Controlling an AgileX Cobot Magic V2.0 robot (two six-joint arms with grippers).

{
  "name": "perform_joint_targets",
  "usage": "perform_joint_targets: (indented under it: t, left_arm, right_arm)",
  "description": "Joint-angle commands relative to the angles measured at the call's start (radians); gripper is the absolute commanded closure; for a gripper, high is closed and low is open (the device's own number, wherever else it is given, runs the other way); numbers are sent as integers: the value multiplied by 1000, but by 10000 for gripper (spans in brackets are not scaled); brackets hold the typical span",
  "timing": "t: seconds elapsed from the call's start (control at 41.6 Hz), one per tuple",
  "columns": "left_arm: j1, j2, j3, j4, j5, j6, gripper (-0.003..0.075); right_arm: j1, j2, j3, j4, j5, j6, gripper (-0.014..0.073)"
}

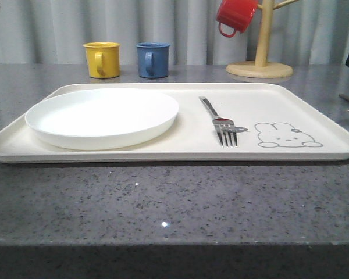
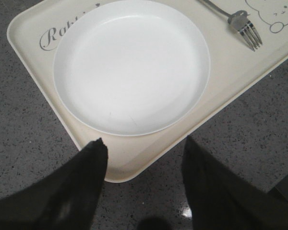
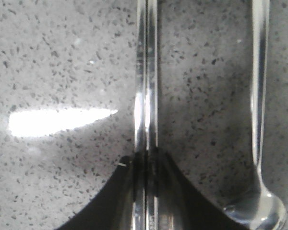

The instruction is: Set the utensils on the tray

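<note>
Your right fingers (image 3: 146,191) pinch the chopsticks (image 3: 146,96) on the table (image 3: 62,62); your left fingers (image 2: 144,158) hang apart, holding nothing. Lift gently, or one chopstick may slip and knock the spoon (image 3: 259,143) beside them.

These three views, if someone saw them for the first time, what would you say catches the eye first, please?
The big cream tray on the grey counter, with a round white plate on its left half and a fork lying beside the rabbit drawing. Next, the right tool closed on the pair of chopsticks over the speckled counter, a spoon lying alongside. The left tool hovers open at the tray's near corner.
</note>
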State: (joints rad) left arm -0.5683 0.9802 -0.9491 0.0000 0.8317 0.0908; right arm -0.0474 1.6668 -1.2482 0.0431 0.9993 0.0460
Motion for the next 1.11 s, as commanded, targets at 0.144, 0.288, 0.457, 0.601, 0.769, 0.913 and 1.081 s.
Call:
perform_joint_targets:
  t: [0.144,0.288,0.457,0.601,0.769,0.913,1.081]
  left_arm:
    - [-7,-8,-24,0,-69,-9,351]
    - [-7,-8,-24,0,-69,-9,351]
    - [-7,-8,-24,0,-69,-9,351]
    - [-7,-8,-24,0,-69,-9,351]
    - [-7,-8,-24,0,-69,-9,351]
    - [-7,-8,-24,0,-69,-9,351]
    - [-7,-8,-24,0,-69,-9,351]
  right_arm:
    - [27,-73,-23,24,20,-13,578]
    - [112,-136,-23,61,41,-13,578]
    - [210,-154,-23,181,41,-13,578]
    - [259,-137,-23,271,9,-13,578]
    - [269,-91,-23,371,-50,-12,578]
    - [269,-50,-23,431,-89,-12,578]
    - [270,-15,-23,484,-98,-12,547]
